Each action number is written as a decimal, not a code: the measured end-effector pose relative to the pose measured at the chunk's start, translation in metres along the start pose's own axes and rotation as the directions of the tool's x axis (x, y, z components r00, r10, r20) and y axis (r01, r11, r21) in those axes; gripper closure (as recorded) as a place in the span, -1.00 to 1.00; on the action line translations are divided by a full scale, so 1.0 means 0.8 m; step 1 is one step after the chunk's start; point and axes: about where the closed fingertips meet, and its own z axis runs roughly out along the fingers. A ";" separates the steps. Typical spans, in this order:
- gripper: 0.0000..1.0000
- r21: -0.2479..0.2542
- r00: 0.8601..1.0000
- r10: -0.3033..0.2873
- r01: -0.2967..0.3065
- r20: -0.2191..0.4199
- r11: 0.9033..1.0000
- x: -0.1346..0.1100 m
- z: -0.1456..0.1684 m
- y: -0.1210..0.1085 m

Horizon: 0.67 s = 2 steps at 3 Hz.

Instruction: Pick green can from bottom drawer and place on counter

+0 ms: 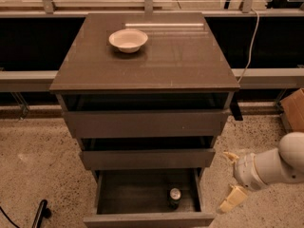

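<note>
The green can (175, 197) stands upright in the open bottom drawer (118, 196), near its front right corner; its silver top shows. The counter (180, 61) is the dark brown top of the cabinet. My gripper (230, 178) is low at the right of the cabinet, beside the bottom drawer and outside it, a short way right of the can. Its two pale fingers (232, 199) are spread apart and hold nothing.
A white bowl (128, 40) sits on the counter at the back left. The two upper drawers (145, 123) are slightly ajar. A cardboard box (294, 109) is at the right edge. A black object (40, 213) lies on the speckled floor at the lower left.
</note>
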 end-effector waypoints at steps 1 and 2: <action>-1.00 0.036 1.000 -0.016 0.016 0.008 0.999 0.018 0.011 -0.015; -1.00 0.009 1.000 0.010 -0.010 0.011 1.000 0.026 0.027 -0.024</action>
